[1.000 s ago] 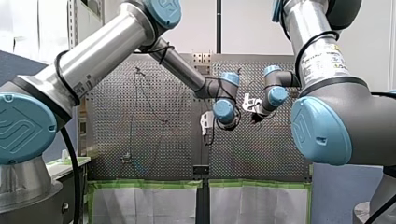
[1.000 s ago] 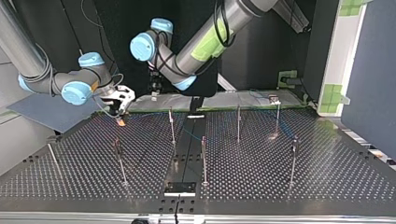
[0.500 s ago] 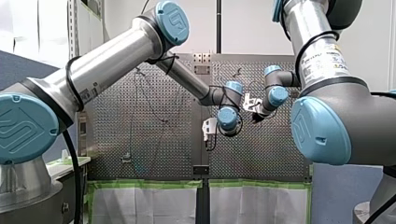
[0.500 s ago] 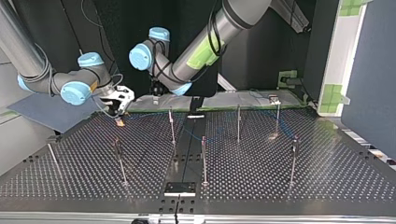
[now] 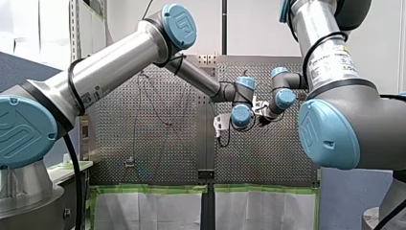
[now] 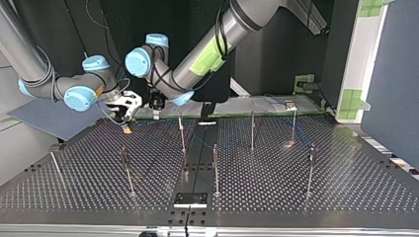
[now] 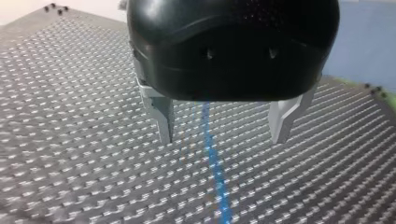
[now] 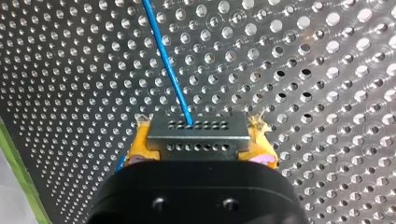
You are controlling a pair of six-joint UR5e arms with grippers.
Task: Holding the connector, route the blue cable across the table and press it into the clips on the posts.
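A robotics lab, shown by its perforated table [image 6: 296, 190] and metal posts [image 6: 215, 168]

The dark perforated table [image 6: 346, 187] carries thin upright posts [image 6: 215, 170], set well apart across it. A blue cable [image 6: 223, 146] runs low over its far middle, between the posts. A small black plate [image 6: 190, 199] lies at the top view's near edge.

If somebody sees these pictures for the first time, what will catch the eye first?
The blue cable stands out most, running over the perforated table into the metal connector clamped in my right gripper. Next, my left gripper hangs open above that cable.
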